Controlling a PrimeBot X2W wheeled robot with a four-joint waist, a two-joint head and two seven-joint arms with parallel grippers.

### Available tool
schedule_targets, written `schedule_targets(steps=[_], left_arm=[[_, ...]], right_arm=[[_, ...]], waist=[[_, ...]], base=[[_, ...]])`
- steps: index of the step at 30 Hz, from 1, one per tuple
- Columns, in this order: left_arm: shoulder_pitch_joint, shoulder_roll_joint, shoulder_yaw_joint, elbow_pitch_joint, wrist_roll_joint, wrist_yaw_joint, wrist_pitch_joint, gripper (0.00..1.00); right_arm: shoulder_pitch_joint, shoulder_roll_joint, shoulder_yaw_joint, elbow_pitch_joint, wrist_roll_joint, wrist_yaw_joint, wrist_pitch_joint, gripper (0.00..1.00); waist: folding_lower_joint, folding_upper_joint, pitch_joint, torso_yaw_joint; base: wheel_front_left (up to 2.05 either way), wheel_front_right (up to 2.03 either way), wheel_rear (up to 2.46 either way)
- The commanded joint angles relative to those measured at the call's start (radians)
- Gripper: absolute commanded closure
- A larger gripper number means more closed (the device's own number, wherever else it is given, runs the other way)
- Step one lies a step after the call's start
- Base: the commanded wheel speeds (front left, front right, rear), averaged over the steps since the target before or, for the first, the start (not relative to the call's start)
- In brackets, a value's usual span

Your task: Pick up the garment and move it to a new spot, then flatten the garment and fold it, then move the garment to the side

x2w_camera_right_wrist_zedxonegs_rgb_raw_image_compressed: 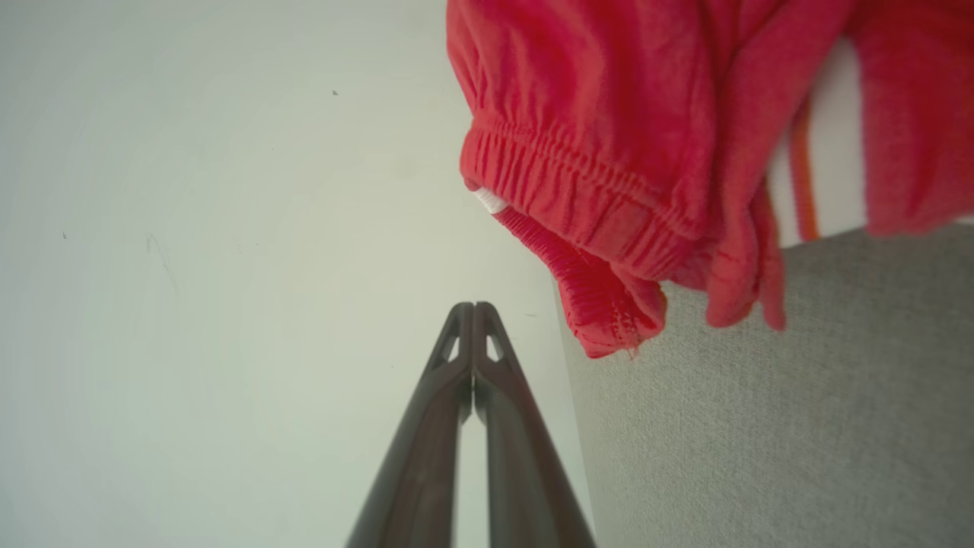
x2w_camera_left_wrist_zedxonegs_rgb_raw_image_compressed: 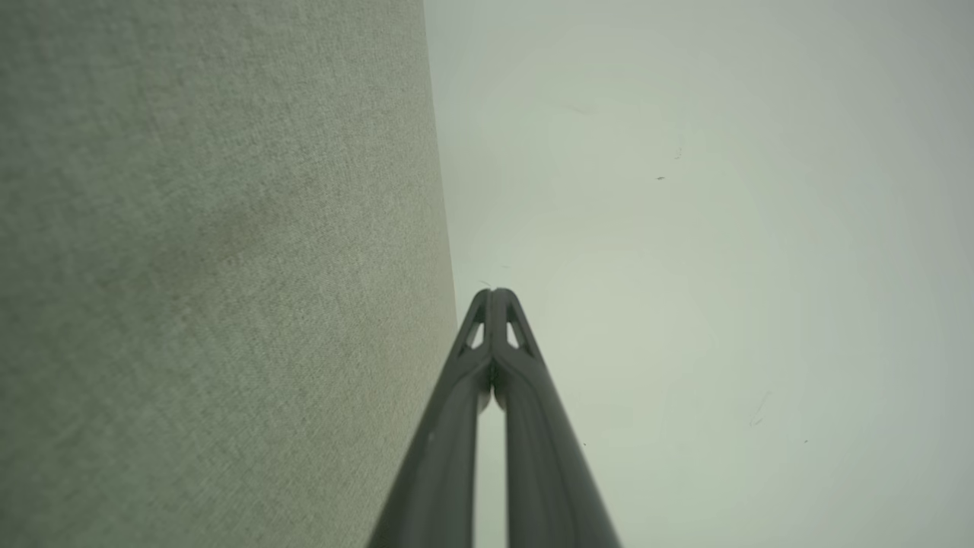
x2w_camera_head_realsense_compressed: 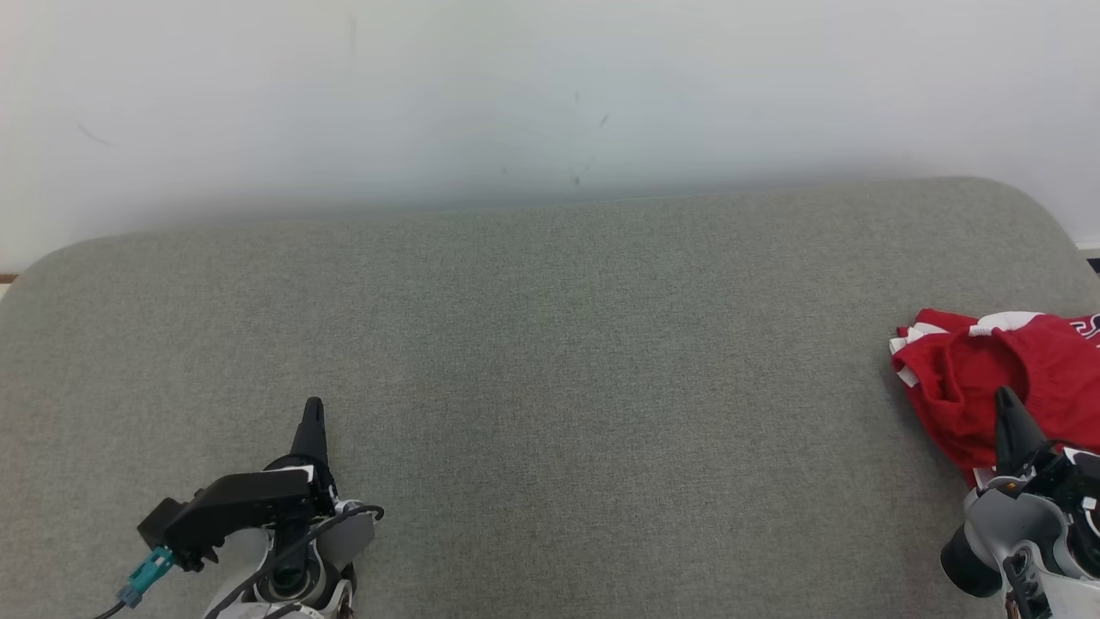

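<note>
Both the left claw (x2w_camera_head_realsense_compressed: 313, 408) and the right claw (x2w_camera_head_realsense_compressed: 1007, 404) are pressed together and hold nothing, poised over a grey padded top (x2w_camera_head_realsense_compressed: 550, 344) against a pale wall (x2w_camera_head_realsense_compressed: 550, 86). The red garment (x2w_camera_head_realsense_compressed: 954, 378), trimmed in white, lies crumpled at the top's far right side and runs out of the head view, so its long axis cannot be told. The right claw is plainly nearer, its tips pointing at the heap. In its wrist view the gathered waistband (x2w_camera_right_wrist_zedxonegs_rgb_raw_image_compressed: 578, 190) sits just ahead, to that view's right, apart from the tips. The left claw is well apart. The garment rests straight on the padding, in no bin or basket. The pickup likely falls to the right arm, fingers spread first.
</note>
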Motion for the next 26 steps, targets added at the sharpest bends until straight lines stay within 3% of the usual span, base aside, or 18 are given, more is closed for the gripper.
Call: schedule_targets(steps=[1,26], left_arm=[[-0.007,0.000,0.000,0.005,-0.007,-0.003,0.005,1.00],[-0.007,0.001,0.000,0.004,-0.008,-0.003,0.005,1.00]], right_arm=[[-0.006,-0.004,0.001,0.002,0.007,0.000,0.001,1.00],[-0.006,-0.004,0.001,0.002,0.007,0.000,0.001,1.00]], waist=[[0.0001,-0.0001,0.000,0.000],[0.0001,-0.0001,0.000,0.000]], base=[[0.00,0.00,0.00],[0.00,0.00,0.00]])
